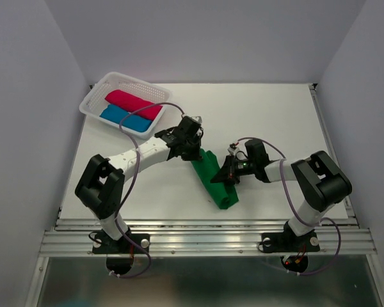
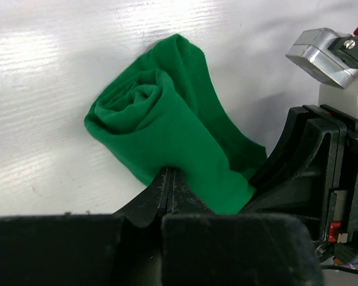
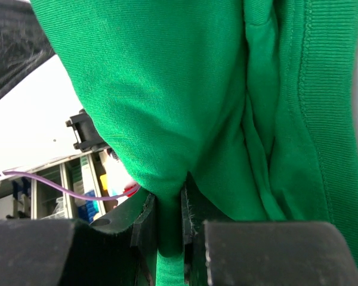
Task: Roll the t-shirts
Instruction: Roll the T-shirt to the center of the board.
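The green t-shirt [image 1: 216,185] lies rolled into a short log on the white table, its spiral end [image 2: 131,101] showing in the left wrist view. My left gripper [image 1: 193,152] sits at the roll's upper end. Its jaws are pressed together, and the tips [image 2: 170,173] bite into the cloth's near edge. From the right side, my right gripper [image 1: 227,178] is shut on a fold of the same green t-shirt [image 3: 197,89], which fills the narrow gap between its pads [image 3: 170,202]. The pink t-shirt [image 1: 133,103] and the blue t-shirt [image 1: 125,118] lie rolled in the basket.
The white lattice basket [image 1: 141,82] stands at the table's back left corner. The right arm's black wrist [image 2: 328,149] is close beside the left gripper. White walls enclose the table on three sides, and a metal rail [image 1: 205,233] runs along the near edge.
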Controlling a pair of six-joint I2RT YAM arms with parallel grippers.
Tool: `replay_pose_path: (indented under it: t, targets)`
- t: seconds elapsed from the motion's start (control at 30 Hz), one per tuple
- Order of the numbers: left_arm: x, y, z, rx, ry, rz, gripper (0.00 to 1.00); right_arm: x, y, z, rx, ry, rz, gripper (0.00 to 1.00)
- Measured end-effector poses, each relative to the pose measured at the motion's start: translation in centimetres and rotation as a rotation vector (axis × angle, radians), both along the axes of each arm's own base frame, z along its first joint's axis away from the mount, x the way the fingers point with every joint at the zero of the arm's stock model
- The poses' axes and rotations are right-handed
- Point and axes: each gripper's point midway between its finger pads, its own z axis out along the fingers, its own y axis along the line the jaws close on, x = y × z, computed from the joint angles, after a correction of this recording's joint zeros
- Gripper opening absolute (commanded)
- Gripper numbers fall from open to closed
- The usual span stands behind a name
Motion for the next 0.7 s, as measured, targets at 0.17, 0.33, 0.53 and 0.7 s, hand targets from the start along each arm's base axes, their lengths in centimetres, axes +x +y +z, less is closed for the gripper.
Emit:
replay_pose_path:
  t: [0.17, 0.33, 0.53, 0.7]
  targets:
    - [0.7, -0.9, -1.2, 0.005, 0.012, -0.018, 0.00, 0.2, -0.3, -0.1, 0.012, 0.018, 0.005, 0.01]
    - [1.3, -1.7, -1.8, 0.000, 0.015, -0.031, 0.00, 0.5, -0.8, -0.2, 0.019, 0.025, -0.002, 0.02]
    - [2.2, -2.8, -2.4, -0.013, 0.014, -0.044, 0.00, 0.9, -1.2, -0.1, 0.024, 0.021, -0.014, 0.27]
    - [2.4, -3.1, -3.8, -0.003, 0.032, -0.053, 0.00, 0.8, -1.5, -0.2, -0.005, 0.009, -0.013, 0.64]
